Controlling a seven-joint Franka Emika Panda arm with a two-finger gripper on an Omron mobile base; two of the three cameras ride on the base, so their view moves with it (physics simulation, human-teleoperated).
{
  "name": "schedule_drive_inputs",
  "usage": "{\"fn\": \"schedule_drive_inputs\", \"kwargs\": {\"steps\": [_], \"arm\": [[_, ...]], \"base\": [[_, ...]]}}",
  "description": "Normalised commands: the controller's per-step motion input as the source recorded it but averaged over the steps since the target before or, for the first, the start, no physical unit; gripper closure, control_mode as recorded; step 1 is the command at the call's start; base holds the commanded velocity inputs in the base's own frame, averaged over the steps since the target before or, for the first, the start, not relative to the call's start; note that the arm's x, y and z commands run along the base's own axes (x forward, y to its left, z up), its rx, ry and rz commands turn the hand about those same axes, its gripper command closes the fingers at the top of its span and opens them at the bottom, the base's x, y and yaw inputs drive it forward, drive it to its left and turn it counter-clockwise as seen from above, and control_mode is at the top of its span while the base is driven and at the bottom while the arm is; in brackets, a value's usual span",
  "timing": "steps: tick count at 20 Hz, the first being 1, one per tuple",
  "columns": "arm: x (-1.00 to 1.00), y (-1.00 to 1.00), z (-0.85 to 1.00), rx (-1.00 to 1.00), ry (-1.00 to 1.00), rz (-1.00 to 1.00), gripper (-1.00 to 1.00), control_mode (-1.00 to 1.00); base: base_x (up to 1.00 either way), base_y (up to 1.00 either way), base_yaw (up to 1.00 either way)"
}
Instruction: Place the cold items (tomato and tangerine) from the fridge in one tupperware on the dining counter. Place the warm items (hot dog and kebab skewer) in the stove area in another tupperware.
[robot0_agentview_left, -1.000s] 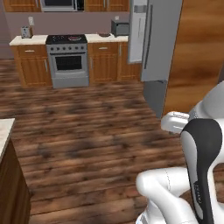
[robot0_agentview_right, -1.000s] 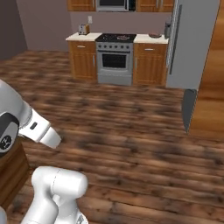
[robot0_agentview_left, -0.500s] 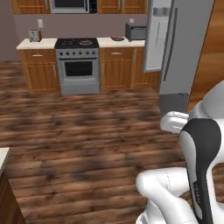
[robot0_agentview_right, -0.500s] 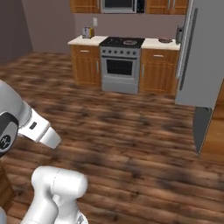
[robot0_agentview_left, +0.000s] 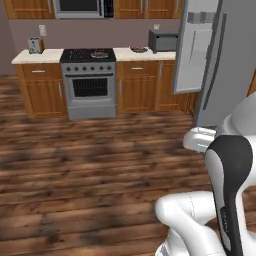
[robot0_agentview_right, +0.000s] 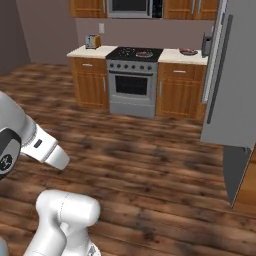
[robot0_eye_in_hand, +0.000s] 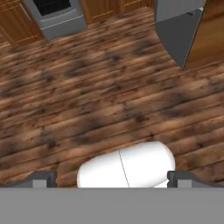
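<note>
Floor (robot0_agentview_left: 75, 175): dark brown wood planks, patchy in tone, running across the room. Rear wall (robot0_agentview_right: 45, 30): plain mauve-grey, with a pale outlet plate (robot0_agentview_left: 42, 30). Wooden upper cabinets (robot0_agentview_left: 30, 7) flank a built-in microwave (robot0_agentview_left: 80, 6). Lower cabinets (robot0_agentview_left: 40, 90) — brown wood, pale tops — carry a toaster (robot0_agentview_left: 35, 45) and a grey box appliance (robot0_agentview_left: 162, 41).

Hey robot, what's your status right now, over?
Gripper open, empty. Fridge ahead right, door ajar; stove area beyond. Bare wood floor between, over.
</note>
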Motion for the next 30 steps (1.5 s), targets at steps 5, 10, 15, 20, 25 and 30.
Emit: {"fn": "schedule_drive_inputs", "kwargs": {"steps": [5, 10, 15, 20, 25, 30], "arm": [[0.00, 0.00, 0.00, 0.00, 0.00, 0.00, -1.00, 1.00], [0.00, 0.00, 0.00, 0.00, 0.00, 0.00, -1.00, 1.00], [0.00, 0.00, 0.00, 0.00, 0.00, 0.00, -1.00, 1.00], [0.00, 0.00, 0.00, 0.00, 0.00, 0.00, -1.00, 1.00], [0.00, 0.00, 0.00, 0.00, 0.00, 0.00, -1.00, 1.00], [0.00, 0.00, 0.00, 0.00, 0.00, 0.00, -1.00, 1.00]], "base": [[1.00, 0.00, 0.00], [1.00, 0.00, 0.00], [1.00, 0.01, 0.00], [0.98, 0.04, -0.01], [0.84, 0.10, -0.13], [0.70, 0.27, -0.44]]}}
